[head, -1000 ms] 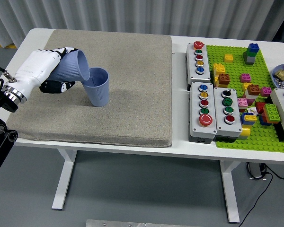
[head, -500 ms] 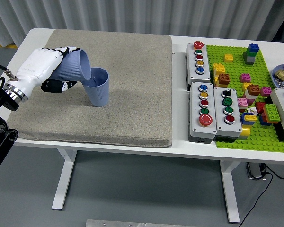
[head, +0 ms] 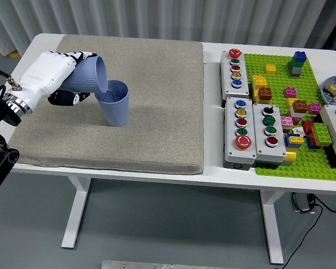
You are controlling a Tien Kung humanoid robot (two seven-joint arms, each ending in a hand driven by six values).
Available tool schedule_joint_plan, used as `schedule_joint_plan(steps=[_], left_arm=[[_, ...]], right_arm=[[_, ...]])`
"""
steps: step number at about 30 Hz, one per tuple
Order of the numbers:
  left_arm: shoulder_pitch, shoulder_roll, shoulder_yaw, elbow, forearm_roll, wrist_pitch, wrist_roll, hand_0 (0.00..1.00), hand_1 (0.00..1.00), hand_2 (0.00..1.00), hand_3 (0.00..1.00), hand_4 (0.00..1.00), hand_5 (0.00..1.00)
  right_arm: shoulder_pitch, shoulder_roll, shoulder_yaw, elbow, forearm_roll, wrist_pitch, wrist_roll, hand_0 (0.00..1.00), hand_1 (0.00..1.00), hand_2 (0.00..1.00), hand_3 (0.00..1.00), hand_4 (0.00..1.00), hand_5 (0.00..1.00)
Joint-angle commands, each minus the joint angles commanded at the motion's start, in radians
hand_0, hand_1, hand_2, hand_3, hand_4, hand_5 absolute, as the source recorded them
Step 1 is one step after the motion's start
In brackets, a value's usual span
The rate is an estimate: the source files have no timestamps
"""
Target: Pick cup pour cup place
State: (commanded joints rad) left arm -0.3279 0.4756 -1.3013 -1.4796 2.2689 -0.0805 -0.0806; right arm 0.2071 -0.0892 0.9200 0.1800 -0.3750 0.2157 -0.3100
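At the left edge of the frame, the robot's white left hand (head: 45,75) grips a ribbed blue plastic cup (head: 87,74), its fingers wrapped around the body, tipped on its side with the mouth pointing right. That mouth sits just above the rim of a second blue plastic cup (head: 114,103), which stands upright on the grey felt mat (head: 151,101) left of centre. At the right lie grey button boxes (head: 252,131) and a green brick baseplate (head: 280,84).

lab, button boxes (head: 252,131), brick baseplate (head: 302,112)
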Motion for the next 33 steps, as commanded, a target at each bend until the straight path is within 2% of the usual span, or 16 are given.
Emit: schedule_joint_plan(steps=[10, 33], left_arm=[[-0.012, 0.023, 0.031, 0.001, 0.000, -0.001, 0.018, 0.525, 0.567, 0.777, 0.626, 0.397, 0.002], [-0.037, 0.044, 0.071, 0.006, 0.000, 0.010, 0.028, 0.526, 0.564, 0.776, 0.615, 0.380, 0.002]], right_arm=[[-0.001, 0.001, 0.000, 0.000, 0.000, 0.000, -0.001, 0.746, 0.698, 0.750, 0.606, 0.124, 0.254], [-0.006, 0.001, -0.001, 0.000, 0.002, 0.000, 0.000, 0.746, 0.699, 0.750, 0.606, 0.123, 0.255]])
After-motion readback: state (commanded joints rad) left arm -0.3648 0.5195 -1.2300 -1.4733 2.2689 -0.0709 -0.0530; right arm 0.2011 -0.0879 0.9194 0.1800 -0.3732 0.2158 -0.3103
